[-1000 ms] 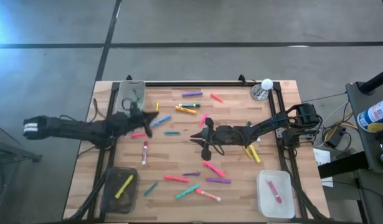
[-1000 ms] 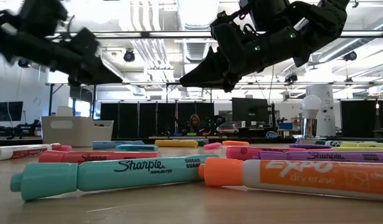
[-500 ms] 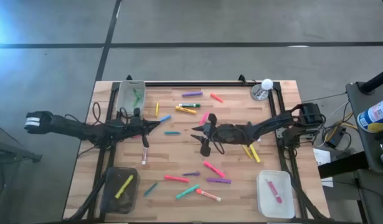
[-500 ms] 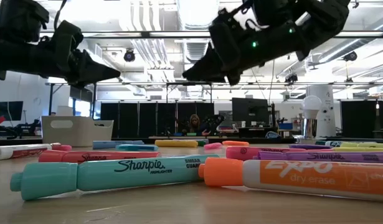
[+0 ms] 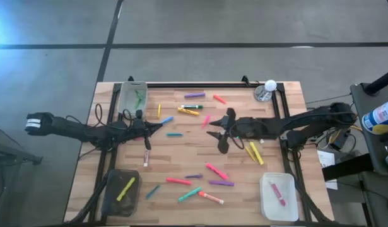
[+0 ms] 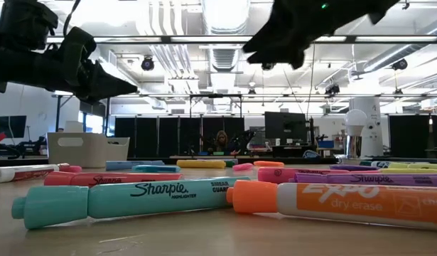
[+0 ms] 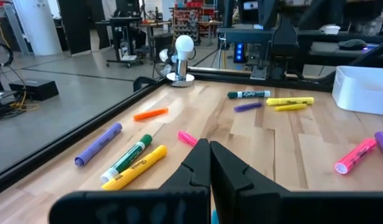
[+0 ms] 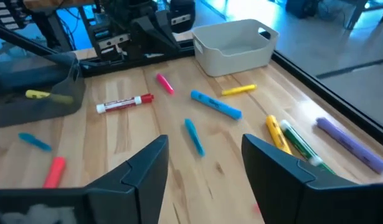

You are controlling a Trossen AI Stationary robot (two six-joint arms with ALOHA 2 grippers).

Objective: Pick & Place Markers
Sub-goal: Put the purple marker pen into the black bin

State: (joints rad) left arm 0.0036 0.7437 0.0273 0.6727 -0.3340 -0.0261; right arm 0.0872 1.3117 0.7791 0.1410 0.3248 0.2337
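I'm looking down on a grey concrete floor [image 5: 200,25] crossed by dark seams, which is filling the upper half of the high view, while cables and a blue-labelled can [image 5: 379,115] are crowding the right edge. In the low view, long ceiling lights [image 6: 225,14] are glowing along the top of the frame, above ducts and rails. At mid-frame, dark monitors [image 6: 286,128] are standing in a row, a person [image 6: 222,140] is sitting at centre, and a white column [image 6: 371,121] is rising at right.

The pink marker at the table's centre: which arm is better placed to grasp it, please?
Right: the right pincer hovers open beside the pink marker; the left pincer is shut and farther off.
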